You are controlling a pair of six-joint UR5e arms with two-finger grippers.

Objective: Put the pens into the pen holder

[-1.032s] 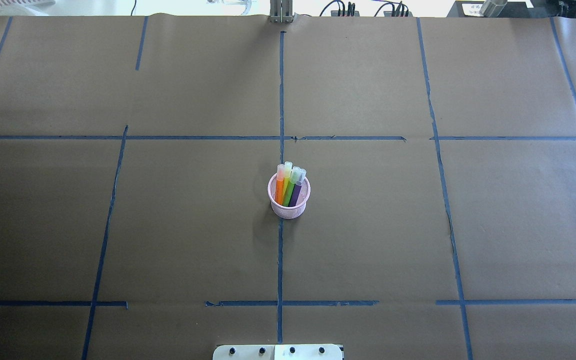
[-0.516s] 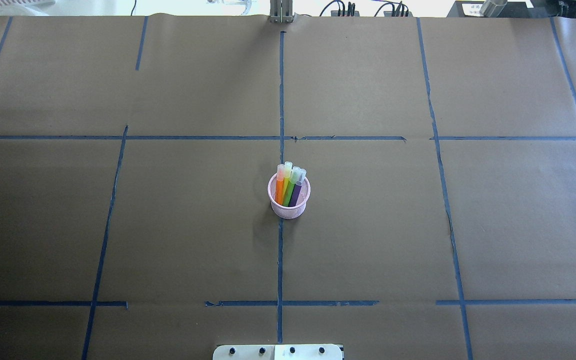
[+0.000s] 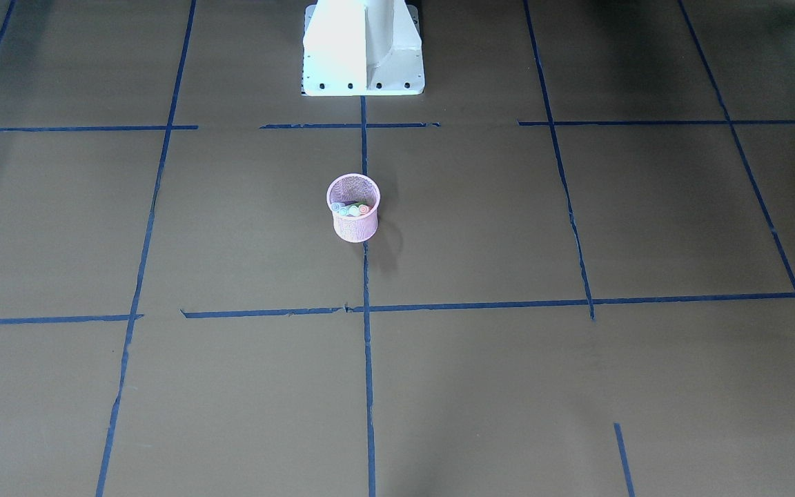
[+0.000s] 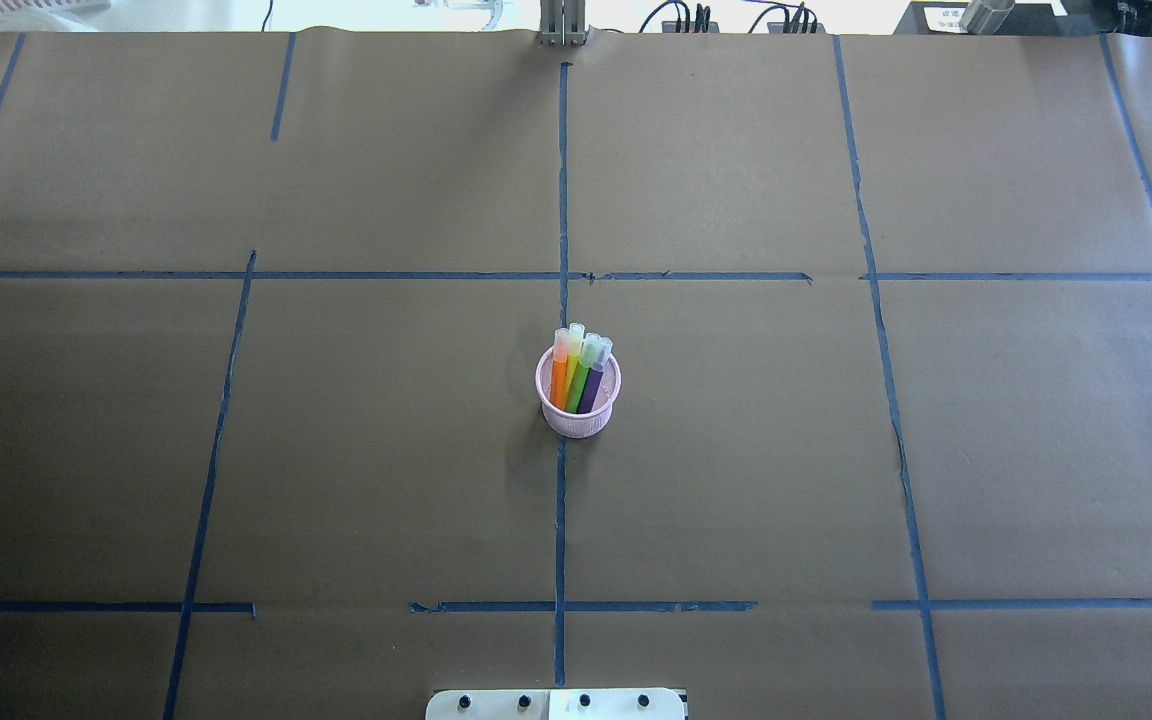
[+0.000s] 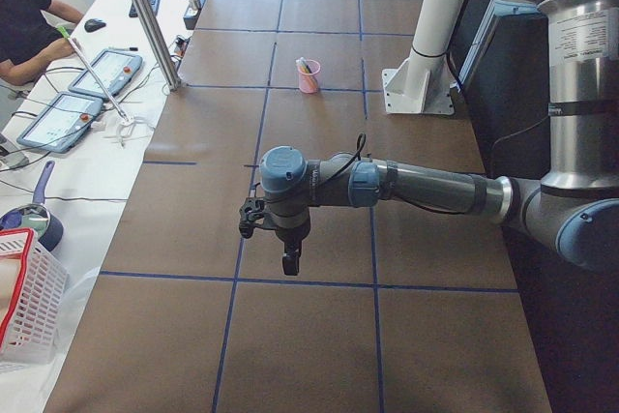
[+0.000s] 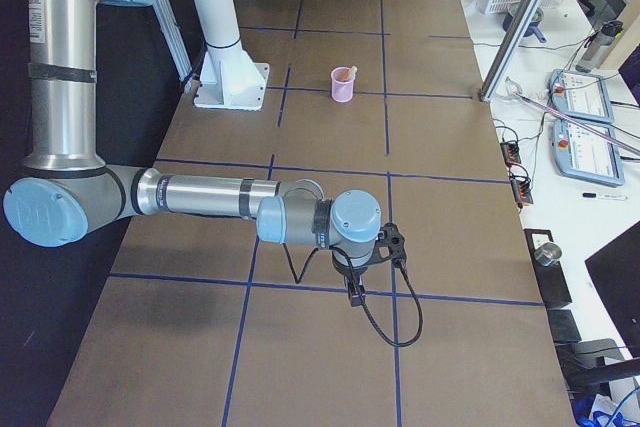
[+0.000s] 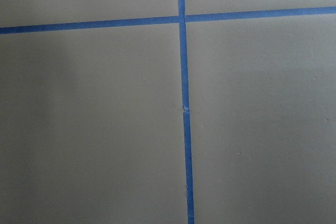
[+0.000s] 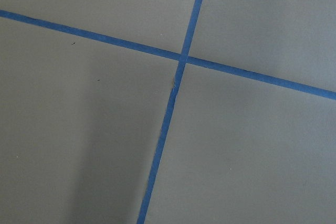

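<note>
The pink mesh pen holder (image 4: 576, 422) stands upright near the table's middle, on a blue tape line. Several pens (image 4: 579, 372), orange, yellow, green and purple, stand inside it with pale caps above the rim. The front view shows the holder (image 3: 355, 226) with the cap ends (image 3: 350, 209) inside. My left gripper (image 5: 289, 264) hangs over the table far from the holder (image 5: 309, 81). My right gripper (image 6: 354, 296) hangs at the opposite end, far from the holder (image 6: 342, 89). I cannot tell whether either is open or shut. Both wrist views show only brown paper and tape.
The robot's white base (image 3: 363, 48) stands behind the holder. Blue tape lines (image 4: 562, 200) grid the brown paper. Beyond the far edge stand a metal post (image 5: 145, 16), tablets (image 5: 68, 113), a white basket (image 5: 24, 297) and a seated person (image 5: 24, 26).
</note>
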